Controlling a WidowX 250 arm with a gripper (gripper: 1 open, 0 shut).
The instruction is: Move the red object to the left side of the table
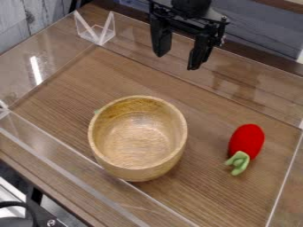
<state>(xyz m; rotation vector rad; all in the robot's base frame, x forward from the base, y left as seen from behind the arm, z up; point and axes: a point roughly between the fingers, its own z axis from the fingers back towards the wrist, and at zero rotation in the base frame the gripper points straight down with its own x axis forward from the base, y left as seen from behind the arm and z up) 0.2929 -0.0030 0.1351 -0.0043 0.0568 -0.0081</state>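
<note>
The gripper (180, 51) hangs at the far edge of the table (142, 75), pointing down, its two dark fingers (158, 40) spread apart with nothing between them. The red object (246, 140) lies well apart from it, nearer the camera and off to the picture's right, close to the clear wall (288, 177) on that side. So the coming move seems to turn on one relation: the toy sits toward the front and right of the gripper, and the arm would have to travel that way and come down before any grasp. The toy's long axis runs roughly from the far end to the near end of the table, leaning slightly, with the red body farther away and the light green stem (239, 163) pointing toward the camera; closing across the narrow width of the body looks the easier hold. Between the toy and the left side stands a round wooden bowl (140, 136), just beside the toy but not touching it, so a carry leftward will likely need to pass over or behind it. The brown wood-grain surface is flat and bare on the far left, where there looks to be ample room to set the toy down. A small clear stand (95, 29) sits at the far left corner.
</note>
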